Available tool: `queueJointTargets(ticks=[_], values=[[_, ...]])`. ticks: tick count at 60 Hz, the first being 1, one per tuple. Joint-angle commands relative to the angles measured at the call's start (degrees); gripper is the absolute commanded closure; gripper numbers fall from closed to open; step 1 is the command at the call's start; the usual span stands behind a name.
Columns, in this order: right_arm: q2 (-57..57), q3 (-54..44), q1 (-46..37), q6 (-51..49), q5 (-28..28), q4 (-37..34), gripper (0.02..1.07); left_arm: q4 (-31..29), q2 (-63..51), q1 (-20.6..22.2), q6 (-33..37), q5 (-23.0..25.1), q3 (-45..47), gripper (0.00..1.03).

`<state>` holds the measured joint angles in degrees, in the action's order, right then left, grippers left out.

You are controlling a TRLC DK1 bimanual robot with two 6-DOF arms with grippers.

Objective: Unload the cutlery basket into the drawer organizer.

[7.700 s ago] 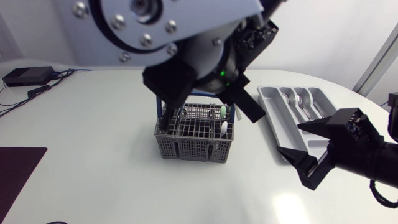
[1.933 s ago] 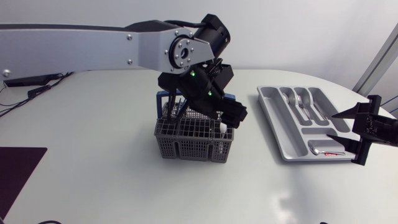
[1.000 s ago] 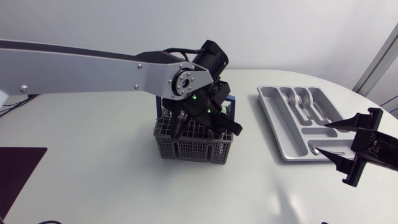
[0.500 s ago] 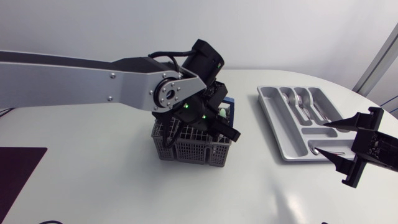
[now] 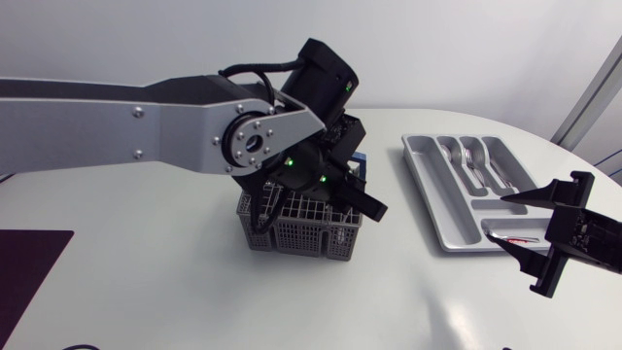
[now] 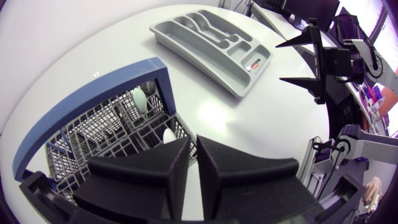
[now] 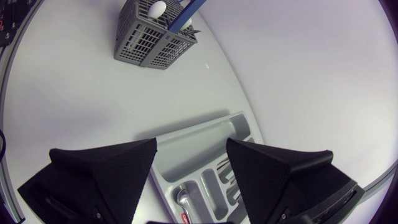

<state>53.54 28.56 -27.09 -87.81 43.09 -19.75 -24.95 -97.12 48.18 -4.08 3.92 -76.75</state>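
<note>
The grey cutlery basket (image 5: 299, 229) with its blue handle (image 6: 93, 94) stands mid-table; white-handled pieces (image 6: 140, 99) stick up inside it. My left gripper (image 5: 362, 200) hangs just above the basket's right side, shut, with nothing visible between its fingers (image 6: 179, 167). The grey drawer organizer (image 5: 439, 199) lies to the right, with spoons and forks (image 5: 476, 163) in its far slots and a small red-marked piece (image 5: 521, 236) in its near slot. My right gripper (image 5: 533, 239) is open at the organizer's near right corner, above it (image 7: 193, 171).
A dark mat (image 5: 24, 277) lies at the table's near left edge. The basket (image 7: 155, 30) shows far ahead of the right gripper, past the organizer (image 7: 186, 160). Bare white tabletop (image 5: 194, 292) lies in front of the basket.
My left arm has come down and swung a little toward the front over the basket, its gripper closing slightly. The right gripper has drifted slightly toward the near edge.
</note>
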Motion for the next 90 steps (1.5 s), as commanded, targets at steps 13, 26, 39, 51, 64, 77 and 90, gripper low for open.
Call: queueJointTargets(ticks=[13,26,39,51,64,77,90], values=[[-0.5,-1.9,0.5,0.8,0.2,-0.2,0.26,0.0,0.8,-1.1,-0.2,-0.6,3.4,0.59],[-0.7,-2.7,0.5,0.9,0.2,0.1,0.26,0.1,-0.2,-1.5,-0.4,-0.7,2.7,0.50],[-0.9,-3.0,0.5,0.8,0.2,0.1,0.26,0.2,-1.7,-2.0,-0.9,-0.8,1.5,0.50],[-0.9,-3.5,0.6,0.6,0.2,0.4,0.26,0.7,-2.6,-2.4,-1.0,-0.8,1.3,0.49],[-0.9,-3.9,0.7,0.6,0.2,0.9,0.26,1.4,-3.7,-2.5,-0.9,-0.8,0.6,0.49],[-0.9,-4.1,0.6,0.6,0.3,1.1,0.26,2.1,-4.2,-2.5,-1.0,-1.2,0.0,0.49],[-1.0,-4.4,0.5,0.6,0.3,1.3,0.26,3.5,-5.1,-2.0,-1.0,-2.0,0.0,0.57]])
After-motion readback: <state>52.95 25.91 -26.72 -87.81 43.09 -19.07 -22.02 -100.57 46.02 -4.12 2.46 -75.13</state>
